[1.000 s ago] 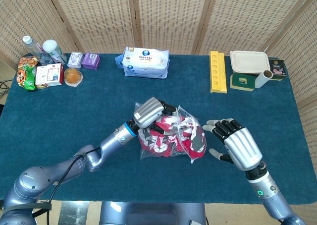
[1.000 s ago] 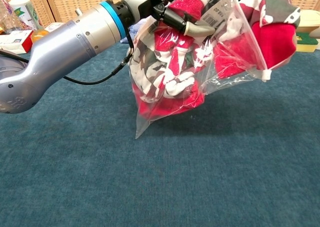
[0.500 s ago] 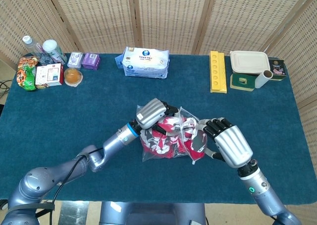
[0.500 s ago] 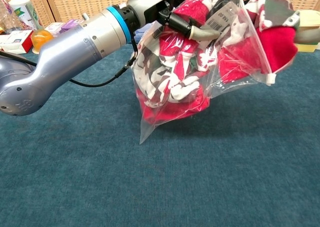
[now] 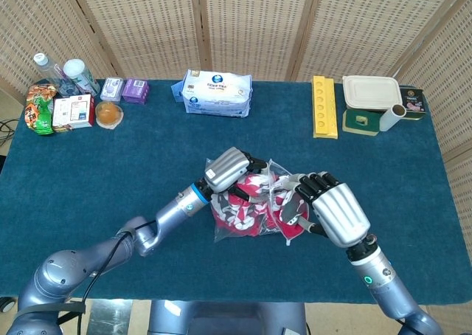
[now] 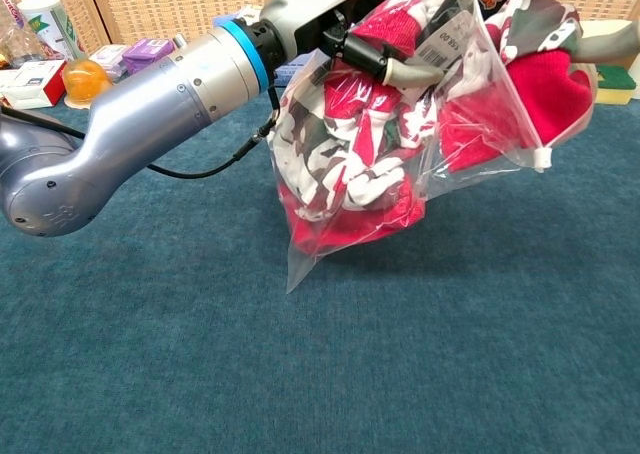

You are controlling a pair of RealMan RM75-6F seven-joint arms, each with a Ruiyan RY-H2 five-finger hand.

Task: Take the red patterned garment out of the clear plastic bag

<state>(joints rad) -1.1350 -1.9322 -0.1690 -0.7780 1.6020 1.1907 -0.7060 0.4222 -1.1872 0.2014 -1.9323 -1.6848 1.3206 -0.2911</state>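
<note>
The clear plastic bag [image 6: 400, 174] holding the red patterned garment [image 6: 350, 164] is gripped and held up off the blue desk [image 5: 110, 165] by the left robot hand [image 5: 230, 171], and it should be kept steady there. The right robot hand [image 5: 328, 209], fingers curled onto the red cloth at the bag's mouth, is best closed on cloth alone; whether it is gripped cannot be told. A second ago that hand was spread and just beside the bag.
</note>
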